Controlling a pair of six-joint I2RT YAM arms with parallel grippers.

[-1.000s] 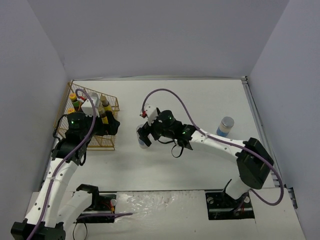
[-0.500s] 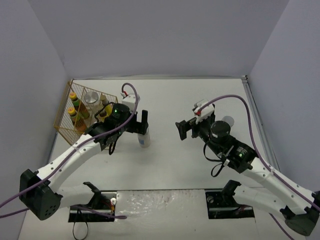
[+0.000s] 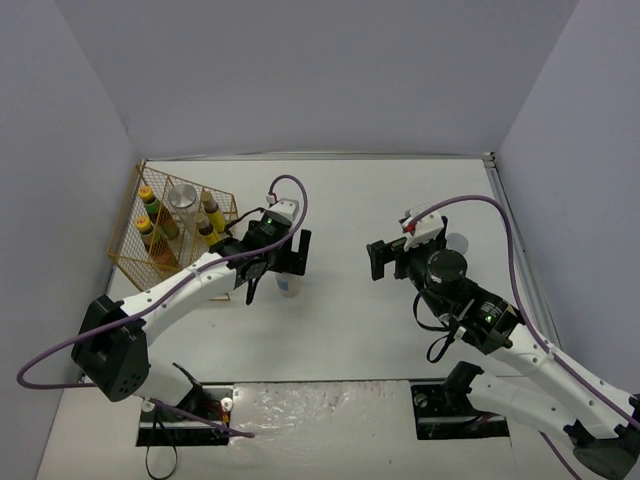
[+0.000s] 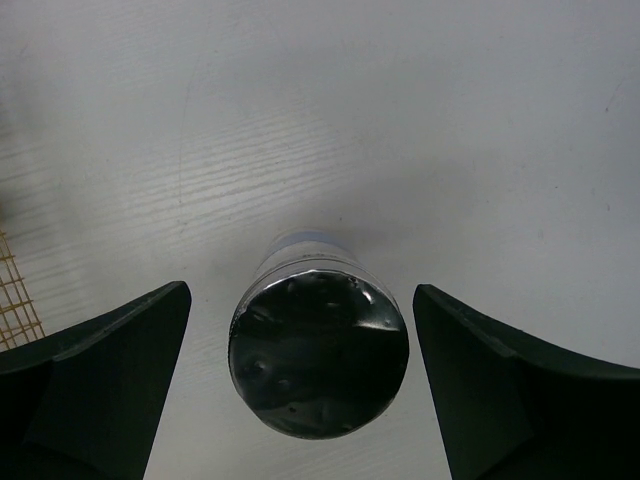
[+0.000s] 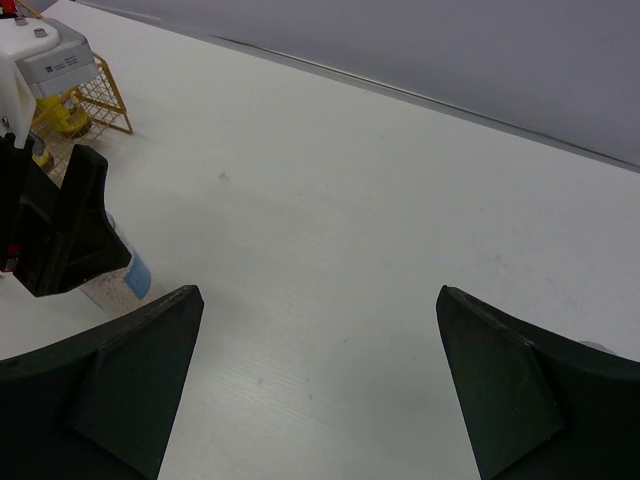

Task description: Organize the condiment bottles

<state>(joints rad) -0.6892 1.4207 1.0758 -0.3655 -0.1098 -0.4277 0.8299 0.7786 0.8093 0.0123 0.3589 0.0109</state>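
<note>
Since the left gripper point(image 4: 300, 292) straddles the jar point(image 4: 318, 365) on the table point(image 3: 350, 200) near the rack point(image 3: 128, 262), fingers released and clear of it, an off-centre close could tip it; the right gripper point(image 5: 318, 295) gapes empty.

The left arm point(image 3: 180, 285) is stretching from its shoulder up and rightward, its wrist tipping downward, and the left jaws are standing wide apart, one dark finger point(image 4: 100, 380) showing at each lower corner of the wrist view. The right arm point(image 3: 540, 362) is angling up and leftward, elbow low, with the right jaws facing left and gaping fully, their fingers point(image 5: 110, 380) well apart
</note>
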